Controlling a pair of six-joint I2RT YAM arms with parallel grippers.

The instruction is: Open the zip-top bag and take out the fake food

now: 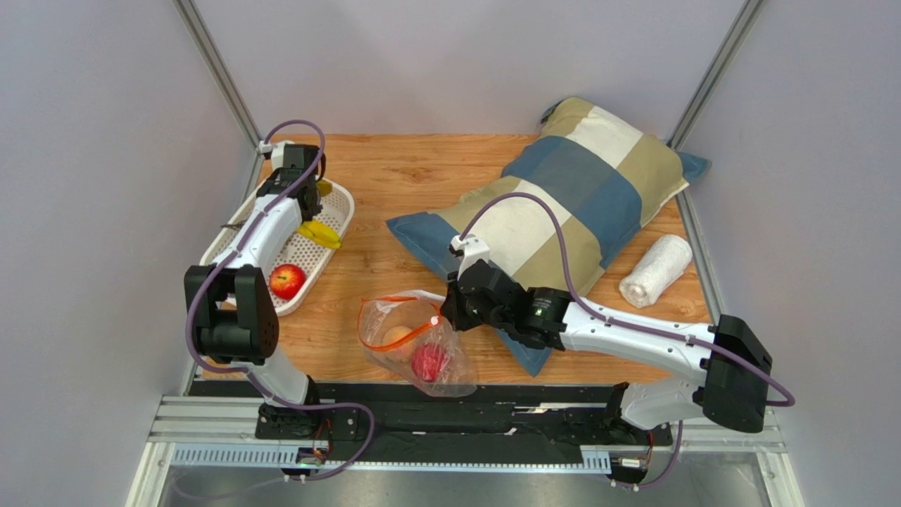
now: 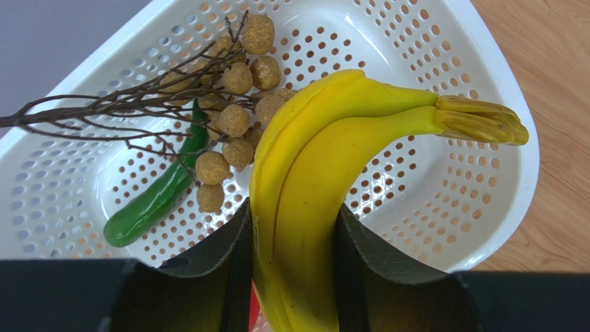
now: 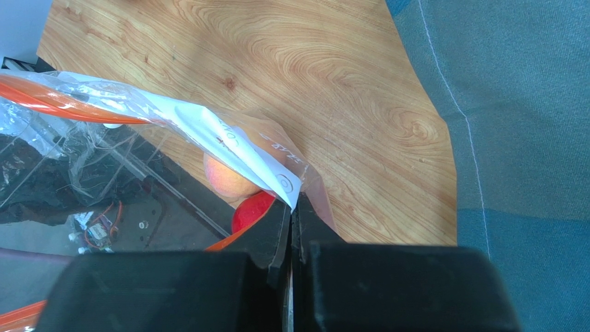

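Top external: bag [image 1: 412, 340] lies at the near table edge, orange zip mouth gaping toward the left. Peach [image 1: 393, 336] and apple [image 1: 427, 362] are inside. R gripper [image 1: 449, 306] sits at the bag's right corner. L gripper [image 1: 314, 220] is far left over the basket [image 1: 301, 259] w/ the banana [image 1: 320, 235]. A 2nd apple [image 1: 287, 281] is already in the basket.

Left wrist: L gripper is partway open, pads [image 2: 221, 256] clamped on either side of the banana's lower half, above the basket. Longans [image 2: 235, 117] and green veg [image 2: 156, 200] lie in the basket below. The banana looks like hard, smooth plastic: light, prob. slick. A grip across the narrow mid-body (as here) suits it; a grip near a tip would let it pivot.

Right wrist: R gripper is fully closed, pinching thin film at the bag's corner by the white label [image 3: 235, 149], w/ peach and apple just beyond the fingertips. Can't tell if the pinch has one ply or both, since the film is crumpled there. The bag is very light, floppy and slippery, and would likely drag along w/ anything pulled out. It wants pinning at a corner or by the stiffer zip strip [image 3: 55, 97]. The fruit left inside is round, hard and apt to roll or squirt from the jaws. Best taken across the widest part, through the open mouth.
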